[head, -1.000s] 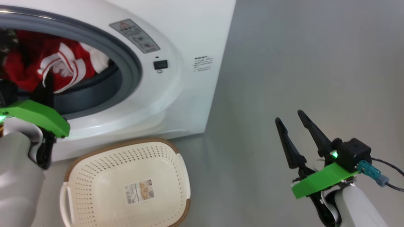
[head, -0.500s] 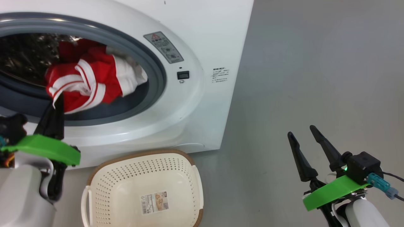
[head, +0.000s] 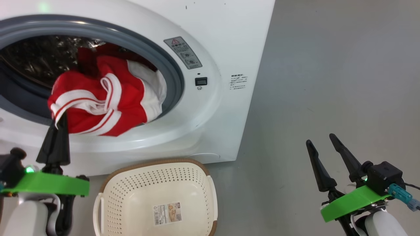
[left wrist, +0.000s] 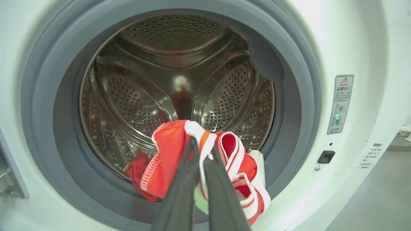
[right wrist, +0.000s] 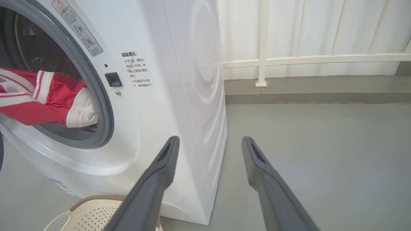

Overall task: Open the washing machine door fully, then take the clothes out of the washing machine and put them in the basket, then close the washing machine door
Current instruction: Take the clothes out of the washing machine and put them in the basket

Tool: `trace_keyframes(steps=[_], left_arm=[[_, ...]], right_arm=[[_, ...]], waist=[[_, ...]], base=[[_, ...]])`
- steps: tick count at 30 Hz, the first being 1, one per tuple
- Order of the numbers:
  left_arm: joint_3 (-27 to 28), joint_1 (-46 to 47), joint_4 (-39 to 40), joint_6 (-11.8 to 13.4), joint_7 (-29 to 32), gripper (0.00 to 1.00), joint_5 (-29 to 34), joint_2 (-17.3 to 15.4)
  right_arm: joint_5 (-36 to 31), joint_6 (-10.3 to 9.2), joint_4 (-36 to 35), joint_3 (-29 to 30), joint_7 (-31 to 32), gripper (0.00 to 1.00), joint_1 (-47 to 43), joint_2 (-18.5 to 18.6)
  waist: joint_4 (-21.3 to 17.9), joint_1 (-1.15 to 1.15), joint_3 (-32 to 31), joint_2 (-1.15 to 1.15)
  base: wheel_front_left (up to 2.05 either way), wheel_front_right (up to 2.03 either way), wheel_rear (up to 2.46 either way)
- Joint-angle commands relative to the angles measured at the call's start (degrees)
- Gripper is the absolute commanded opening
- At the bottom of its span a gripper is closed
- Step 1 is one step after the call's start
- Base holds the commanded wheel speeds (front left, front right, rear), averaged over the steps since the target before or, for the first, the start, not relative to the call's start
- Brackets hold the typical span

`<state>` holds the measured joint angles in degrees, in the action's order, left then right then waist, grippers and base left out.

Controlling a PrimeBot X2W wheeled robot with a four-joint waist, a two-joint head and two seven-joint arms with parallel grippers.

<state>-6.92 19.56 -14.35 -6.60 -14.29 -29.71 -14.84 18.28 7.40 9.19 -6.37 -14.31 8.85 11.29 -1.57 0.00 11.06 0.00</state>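
Observation:
The white washing machine (head: 213,108) stands with its round opening uncovered; its door is out of view. Red clothes (head: 108,105) with white stripes hang out over the grey rubber ring. My left gripper (head: 60,115) is shut on their lower left edge, just outside the opening. In the left wrist view the fingers pinch a white-trimmed fold of the clothes (left wrist: 167,150) before the steel drum (left wrist: 138,96), left gripper (left wrist: 202,146). The cream basket (head: 157,163) sits on the floor below the opening. My right gripper (head: 320,139) hovers open and empty to the machine's right.
Grey floor (head: 328,65) stretches to the right of the machine. In the right wrist view a white railing (right wrist: 308,59) runs along the wall behind, the machine's side (right wrist: 199,80) is near, and the basket's rim (right wrist: 96,198) shows at the bottom.
The left gripper has drawn back from the drum, pulling the clothes out over the rubber ring. The head camera has shifted. The right gripper stays open.

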Motion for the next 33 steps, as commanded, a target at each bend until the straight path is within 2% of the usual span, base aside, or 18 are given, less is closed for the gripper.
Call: trace_keyframes(steps=[1, 9, 22, 27, 33], left_arm=[[2.8, -0.8, 4.1, 0.8, -0.7, 0.00, 0.9, -1.7], [4.0, -7.6, 16.6, 3.7, -0.3, 0.00, 2.1, -2.0], [4.0, -15.7, 35.5, 8.8, 3.8, 0.00, 2.3, -0.9], [2.0, -16.8, 34.7, 8.4, 5.3, 0.00, 1.6, -0.3], [-2.1, -17.1, 24.2, 6.3, 4.4, 0.00, 0.4, 2.1]], right_arm=[[0.5, 0.09, -1.5, -0.7, -0.7, 1.00, -0.6, 0.8], [0.6, 0.09, -1.7, -0.5, -0.7, 1.00, -0.8, 0.9], [0.3, 0.09, -2.2, -0.2, -0.7, 1.00, -0.2, 0.6], [0.2, 0.09, -2.2, -0.2, -0.7, 1.00, 0.3, 0.4], [0.2, 0.09, -2.0, -0.8, -0.7, 1.00, 1.1, 0.1]], waist=[[0.3, 0.00, -0.1, 0.00], [0.7, 0.00, -0.2, 0.00], [1.0, 0.00, 1.7, 0.00], [1.0, 0.00, 2.5, 0.00], [0.2, 0.00, 3.3, 0.00]], base=[[0.00, 0.00, 0.00], [0.00, 0.00, 0.00], [0.00, 0.00, 0.00], [0.00, 0.00, 0.00], [0.00, 0.00, 0.00]])
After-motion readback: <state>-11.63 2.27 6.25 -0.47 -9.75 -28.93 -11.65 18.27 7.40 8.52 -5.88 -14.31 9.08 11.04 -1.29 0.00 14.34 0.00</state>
